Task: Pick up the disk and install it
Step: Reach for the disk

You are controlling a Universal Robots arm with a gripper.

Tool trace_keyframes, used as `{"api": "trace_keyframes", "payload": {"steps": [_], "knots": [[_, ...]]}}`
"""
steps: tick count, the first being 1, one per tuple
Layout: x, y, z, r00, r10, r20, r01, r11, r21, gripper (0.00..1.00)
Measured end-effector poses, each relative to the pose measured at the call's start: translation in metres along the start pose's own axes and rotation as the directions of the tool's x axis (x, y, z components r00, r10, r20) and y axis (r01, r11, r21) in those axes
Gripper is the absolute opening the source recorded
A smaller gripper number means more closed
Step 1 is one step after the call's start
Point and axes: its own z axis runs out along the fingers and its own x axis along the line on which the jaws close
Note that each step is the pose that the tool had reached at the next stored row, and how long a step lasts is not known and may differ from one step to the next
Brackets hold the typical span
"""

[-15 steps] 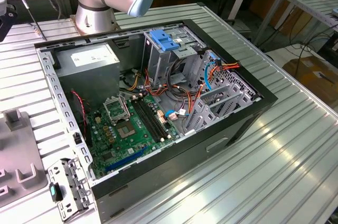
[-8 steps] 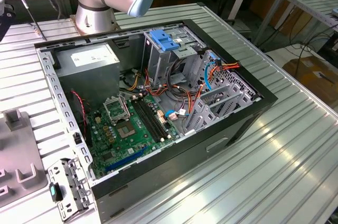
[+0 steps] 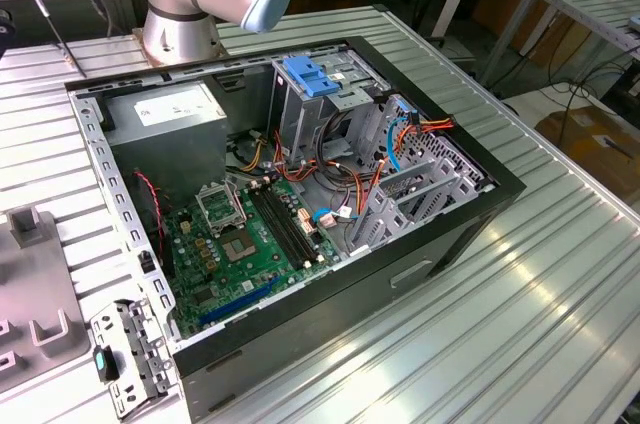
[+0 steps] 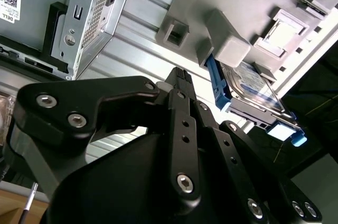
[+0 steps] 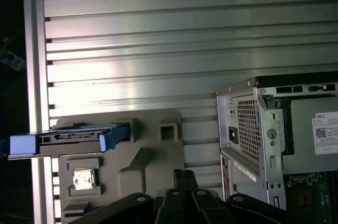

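In both wrist views the disk (image 5: 68, 138) is seen standing on its edge in a slot of the grey holder (image 5: 153, 155). One blue-railed end is carried out past the holder's outer edge. The holder is laid flat on the ribbed metal table (image 5: 158, 39), and the open computer case (image 5: 253, 129) is set just beside the holder, on the side away from the disk's overhanging end. The gripper (image 5: 183, 174) is pointed at the holder, apart from the disk, and its fingertips are pressed together with nothing caught between them. In the exterior view the case's motherboard (image 3: 250, 244) is exposed beside the holder
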Motion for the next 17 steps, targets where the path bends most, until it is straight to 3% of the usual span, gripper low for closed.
{"api": "trace_keyframes", "payload": {"steps": [11, 17], "knots": [[0.008, -0.0006, -0.0002, 1.0, 0.0, -0.0001, 0.0, 1.0, 0.0, 0.11], [0.0159, -0.001, -0.0003, 1.0, 0.0, 0.0, 0.0, 1.0, 0.0, 0.11]]}}
